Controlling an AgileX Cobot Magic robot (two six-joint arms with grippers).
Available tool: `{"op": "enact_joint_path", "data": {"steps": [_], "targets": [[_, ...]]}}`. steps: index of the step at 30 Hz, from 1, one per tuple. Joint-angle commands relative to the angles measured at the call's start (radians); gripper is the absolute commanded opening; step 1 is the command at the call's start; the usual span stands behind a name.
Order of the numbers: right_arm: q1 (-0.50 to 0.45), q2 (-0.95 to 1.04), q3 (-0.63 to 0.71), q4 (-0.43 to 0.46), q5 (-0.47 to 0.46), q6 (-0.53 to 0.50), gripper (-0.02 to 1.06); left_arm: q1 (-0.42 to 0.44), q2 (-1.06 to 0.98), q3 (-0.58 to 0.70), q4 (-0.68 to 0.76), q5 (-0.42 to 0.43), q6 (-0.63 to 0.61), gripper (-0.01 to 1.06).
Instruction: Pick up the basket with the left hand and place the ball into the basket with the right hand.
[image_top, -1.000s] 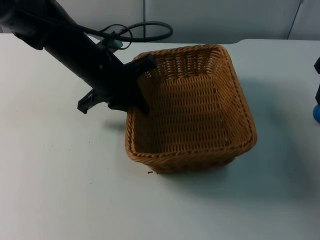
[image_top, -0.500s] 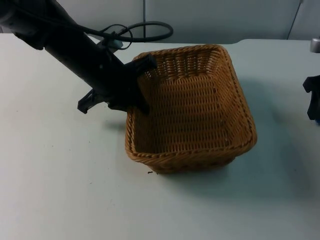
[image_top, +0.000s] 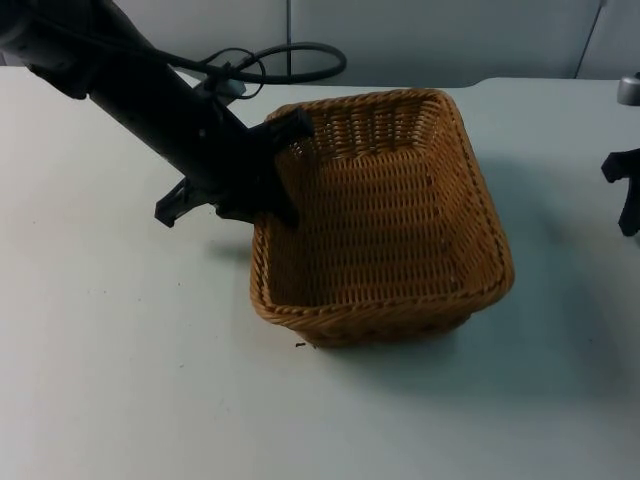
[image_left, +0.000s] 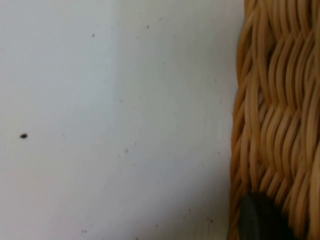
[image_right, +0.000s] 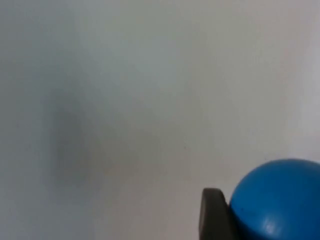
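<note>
The brown wicker basket (image_top: 380, 215) sits mid-table, and my left gripper (image_top: 274, 190) is shut on its left rim, one finger inside the wall and one outside. Up close in the left wrist view, the woven basket wall (image_left: 275, 125) presses against a black fingertip (image_left: 260, 222). At the table's right edge my right gripper (image_top: 626, 190) hangs over the white surface. In the right wrist view a blue ball (image_right: 277, 202) sits tight against a black fingertip (image_right: 212, 215), held above bare table.
The white table (image_top: 120, 380) spreads wide in front of and left of the basket. A grey partition wall (image_top: 430, 35) closes off the far edge. A small dark speck (image_top: 299, 345) lies by the basket's front left corner.
The right gripper has moved in a little from the right edge and come down; the blue ball seen below it a second ago has left the top view. Left arm and basket stay still.
</note>
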Motion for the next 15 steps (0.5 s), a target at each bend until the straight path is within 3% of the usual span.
{"op": "enact_joint_path", "data": {"steps": [1,6,9,10,14,15], "targets": [[0.014,-0.098,-0.008,0.008,0.019,-0.005,0.00,-0.004,0.001,0.002,0.017,-0.017,-0.008,0.00],[0.105,-0.282,-0.008,0.008,0.037,-0.005,0.00,-0.004,0.001,0.002,0.017,-0.018,-0.022,0.00],[0.272,-0.387,-0.008,0.010,0.017,-0.005,0.00,-0.004,0.001,0.002,0.017,-0.020,-0.027,0.00],[0.272,-0.387,-0.008,0.010,0.017,-0.005,0.00,-0.004,0.001,0.002,0.017,-0.020,-0.027,0.00],[0.461,-0.354,-0.008,-0.002,-0.051,0.000,0.00,-0.004,-0.004,0.002,0.019,0.002,-0.026,0.00],[0.461,-0.354,-0.008,-0.002,-0.051,0.000,0.00,-0.004,-0.004,0.002,0.019,0.002,-0.026,0.00]]}}
